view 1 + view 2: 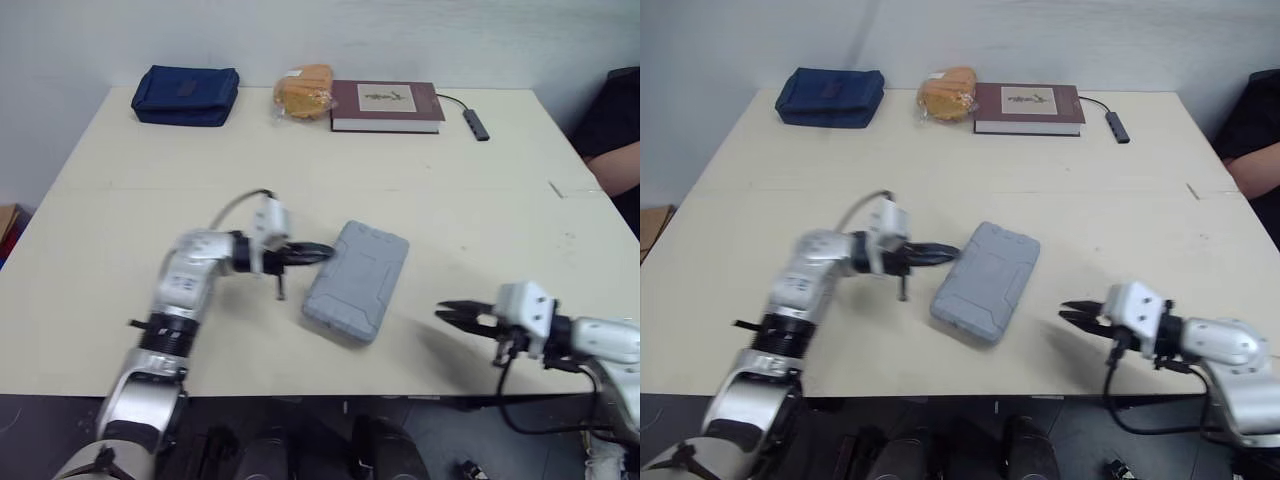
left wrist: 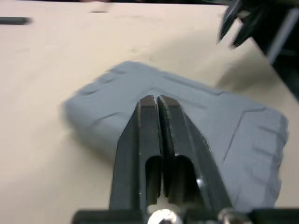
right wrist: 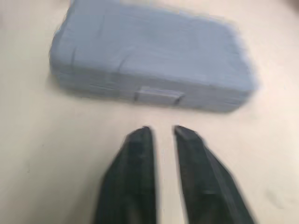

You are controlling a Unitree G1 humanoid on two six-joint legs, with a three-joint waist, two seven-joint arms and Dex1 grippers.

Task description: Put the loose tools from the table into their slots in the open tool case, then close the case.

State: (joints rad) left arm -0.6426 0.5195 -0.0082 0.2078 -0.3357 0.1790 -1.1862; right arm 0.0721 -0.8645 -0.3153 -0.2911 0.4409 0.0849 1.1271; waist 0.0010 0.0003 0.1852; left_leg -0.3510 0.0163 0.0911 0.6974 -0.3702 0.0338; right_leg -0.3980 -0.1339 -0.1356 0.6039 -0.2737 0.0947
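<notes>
Left wrist view shows the left gripper (image 2: 154, 99) clenched on nothing, its tips at the edge of the grey tool case (image 2: 210, 126). The right wrist view adds the latch (image 3: 159, 95) on the case's side wall, facing the right gripper (image 3: 161, 133), which is slightly parted, empty and apart from the case. The case lies shut in the middle of the table (image 1: 450, 170), its contents hidden.

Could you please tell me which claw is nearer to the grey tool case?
Left. The left claw, shut, has its tips at the left edge of the grey tool case. The right claw, open, is apart from the case, off its right side, pointing toward it.
</notes>
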